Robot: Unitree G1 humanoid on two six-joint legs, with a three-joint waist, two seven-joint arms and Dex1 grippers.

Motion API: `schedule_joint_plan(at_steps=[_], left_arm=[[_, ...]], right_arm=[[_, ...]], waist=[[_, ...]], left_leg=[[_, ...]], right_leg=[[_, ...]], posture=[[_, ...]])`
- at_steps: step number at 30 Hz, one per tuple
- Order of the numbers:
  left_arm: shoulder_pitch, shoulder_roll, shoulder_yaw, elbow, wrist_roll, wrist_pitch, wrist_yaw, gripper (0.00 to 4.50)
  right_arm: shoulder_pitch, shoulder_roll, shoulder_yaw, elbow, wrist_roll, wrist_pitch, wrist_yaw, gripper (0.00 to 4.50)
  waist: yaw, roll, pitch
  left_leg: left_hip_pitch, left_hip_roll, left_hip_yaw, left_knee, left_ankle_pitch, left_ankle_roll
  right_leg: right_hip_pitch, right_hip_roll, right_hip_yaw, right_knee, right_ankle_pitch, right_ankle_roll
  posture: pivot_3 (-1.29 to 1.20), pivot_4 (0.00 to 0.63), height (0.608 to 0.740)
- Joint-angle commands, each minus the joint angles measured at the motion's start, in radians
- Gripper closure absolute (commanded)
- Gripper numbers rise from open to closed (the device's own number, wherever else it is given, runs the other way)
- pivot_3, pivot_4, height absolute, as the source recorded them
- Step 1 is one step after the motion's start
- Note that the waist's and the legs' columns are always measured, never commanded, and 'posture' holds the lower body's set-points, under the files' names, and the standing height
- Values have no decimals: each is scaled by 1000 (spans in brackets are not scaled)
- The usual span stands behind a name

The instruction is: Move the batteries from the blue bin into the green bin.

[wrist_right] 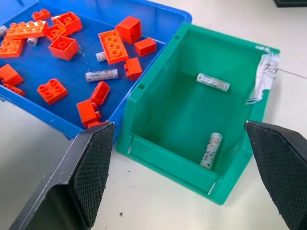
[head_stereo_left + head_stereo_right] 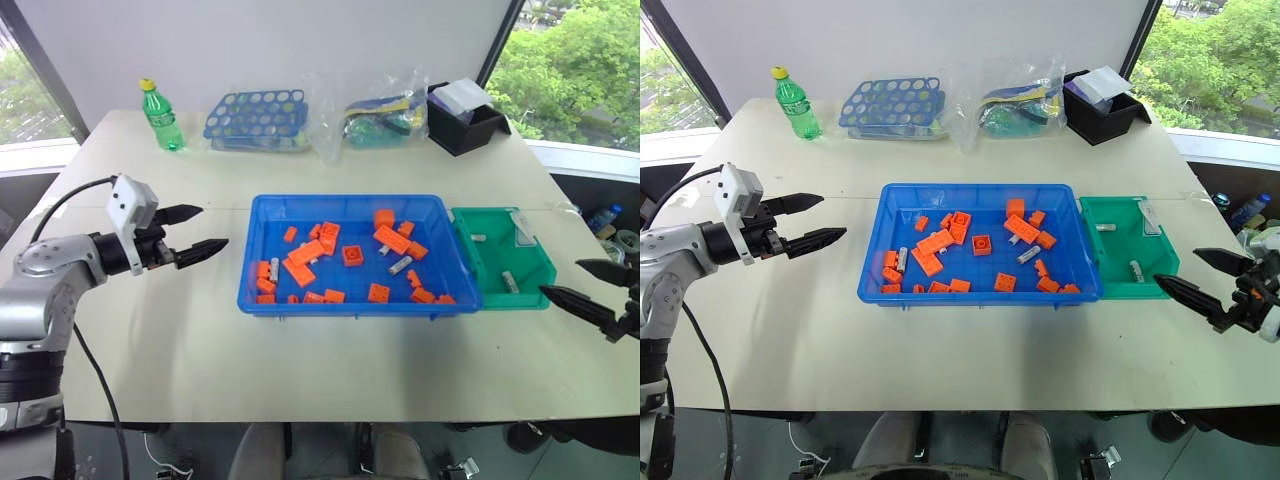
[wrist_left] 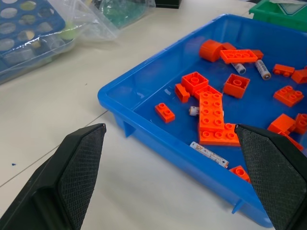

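Left gripper (image 2: 194, 232) hovered with fingers spread, pointing inward, right gripper (image 2: 588, 283) likewise gaped wide, empty

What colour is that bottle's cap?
Yellow, on the green bottle; the left eye view shows it best.

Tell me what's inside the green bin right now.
Two batteries lie on the green bin's floor: one toward the far wall, one by the near wall. A paper label hangs over its rim, possibly hiding a little.

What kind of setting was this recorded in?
Probably a lab or office test room, not a home: a plain white table by big windows with trees outside, laid with sorting props, a blue bin of orange toy bricks and batteries, a green bin and a blue rack.
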Motion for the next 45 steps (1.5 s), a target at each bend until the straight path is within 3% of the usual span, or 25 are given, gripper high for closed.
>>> schedule_joint_plan(at_steps=[1,16,21,26,32,34,39,45], left_arm=[[-11,2,18,-16,37,-76,24,0],[11,-1,22,-100,-38,24,36,0],[32,24,16,-133,-67,61,-5,0],[23,60,5,-161,-93,95,-53,0],[40,91,3,-208,-93,104,-74,0],[60,95,24,-244,-106,116,-62,0],[108,96,61,-317,-130,140,-30,0],[153,83,102,-405,-172,177,31,0]], right_arm=[[-15,8,-6,-3,-15,-17,-6,51],[-137,-36,54,27,-28,33,-20,51],[-346,-34,231,-38,16,98,-74,51],[-658,50,578,-35,-33,92,-47,51],[-1010,242,967,274,-257,-69,120,51],[-1139,369,1086,502,-368,-184,166,51],[-1294,554,1199,883,-527,-433,260,51],[-1410,722,1196,1230,-634,-647,250,51]], waist=[[0,0,0],[-1,0,0],[-5,-3,1],[-7,-4,2],[-4,-5,3],[-8,-5,3],[-27,-8,3],[-40,-10,4]], left_leg=[[0,0,0,0,0,0],[1,-1,1,2,1,1],[4,-1,4,2,1,1],[4,0,5,1,0,0],[0,-2,5,2,2,3],[-1,-3,5,2,2,4],[0,-5,3,3,3,4],[2,-6,2,3,3,4]], right_leg=[[0,0,0,0,0,0],[0,0,4,4,0,0],[-1,1,8,9,0,0],[-4,1,9,10,0,0],[-9,1,11,13,1,-2],[-10,1,13,15,3,-4],[-10,2,16,21,4,-5],[-7,4,21,31,6,-3]], posture=[[0,150,723],[0,150,723],[0,150,723],[0,150,723],[0,150,723],[0,150,723],[0,150,723],[0,150,723]])
